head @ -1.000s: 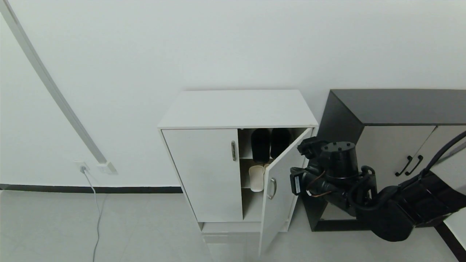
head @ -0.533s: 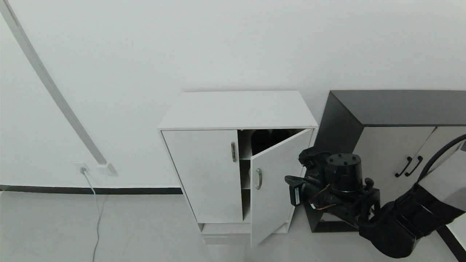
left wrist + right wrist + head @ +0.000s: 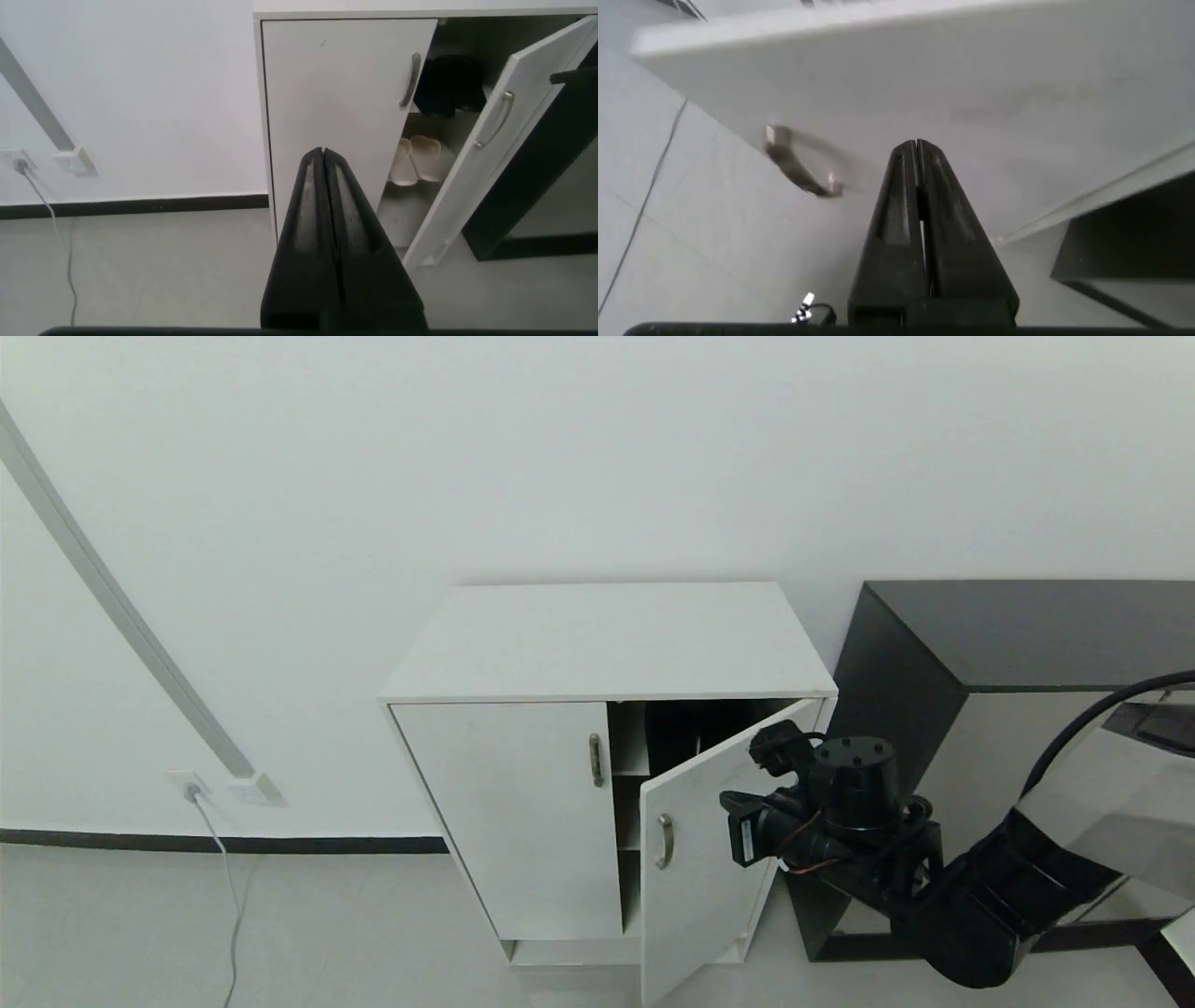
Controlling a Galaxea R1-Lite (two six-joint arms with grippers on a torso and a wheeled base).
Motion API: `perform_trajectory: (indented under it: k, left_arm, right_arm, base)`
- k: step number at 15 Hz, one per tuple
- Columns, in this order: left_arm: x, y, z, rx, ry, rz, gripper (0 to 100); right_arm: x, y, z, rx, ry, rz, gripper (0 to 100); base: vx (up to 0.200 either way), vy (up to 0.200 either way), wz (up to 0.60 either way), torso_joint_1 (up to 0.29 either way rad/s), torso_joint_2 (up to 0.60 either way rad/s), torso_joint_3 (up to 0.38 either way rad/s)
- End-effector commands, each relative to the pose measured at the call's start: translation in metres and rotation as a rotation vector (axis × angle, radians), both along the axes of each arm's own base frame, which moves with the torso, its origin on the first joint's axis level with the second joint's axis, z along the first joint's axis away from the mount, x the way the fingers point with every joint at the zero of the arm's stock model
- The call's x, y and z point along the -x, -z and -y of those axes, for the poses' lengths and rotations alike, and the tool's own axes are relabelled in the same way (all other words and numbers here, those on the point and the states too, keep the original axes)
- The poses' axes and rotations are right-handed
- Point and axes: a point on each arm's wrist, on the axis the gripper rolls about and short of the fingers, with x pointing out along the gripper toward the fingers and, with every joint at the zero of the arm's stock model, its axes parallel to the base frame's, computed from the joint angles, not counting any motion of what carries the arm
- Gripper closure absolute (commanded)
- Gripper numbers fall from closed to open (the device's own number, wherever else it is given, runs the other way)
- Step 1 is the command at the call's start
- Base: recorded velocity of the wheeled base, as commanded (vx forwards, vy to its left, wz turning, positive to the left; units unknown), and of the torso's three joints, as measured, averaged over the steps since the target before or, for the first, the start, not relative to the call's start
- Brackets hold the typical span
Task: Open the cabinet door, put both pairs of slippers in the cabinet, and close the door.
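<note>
Door (image 3: 686, 896) hangs partly open on the cabinet (image 3: 607, 644) with both pairs of slippers (image 3: 418, 159) shelved inside, so you have only the closing left, your right gripper (image 3: 918, 149) pinched together, empty, against its outer face.

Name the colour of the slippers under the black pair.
Cream slippers; clearest in the left wrist view.

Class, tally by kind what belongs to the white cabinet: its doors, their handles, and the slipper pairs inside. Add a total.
Doors: 2 (closed left door, ajar right door)
Handles: 2 (left handle, right handle)
Slipper pairs: 2 (black pair, cream pair)
Total: 6
</note>
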Motion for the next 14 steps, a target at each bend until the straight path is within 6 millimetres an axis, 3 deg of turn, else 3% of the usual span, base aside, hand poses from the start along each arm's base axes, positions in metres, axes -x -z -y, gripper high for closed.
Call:
perform_trajectory:
  k: [1, 14]
  left_arm:
    - [0.0, 0.0, 0.0, 0.0, 0.0, -0.002, 100]
    - [0.0, 0.0, 0.0, 0.0, 0.0, -0.003, 100]
  right_arm:
    - [-0.016, 0.007, -0.001, -0.003, 0.023, 0.003, 100]
    - [-0.082, 0.024, -0.002, -0.042, 0.105, 0.071, 100]
  base:
    - [0.0, 0.0, 0.0, 0.0, 0.0, 0.0]
    - [0.0, 0.0, 0.0, 0.0, 0.0, 0.0]
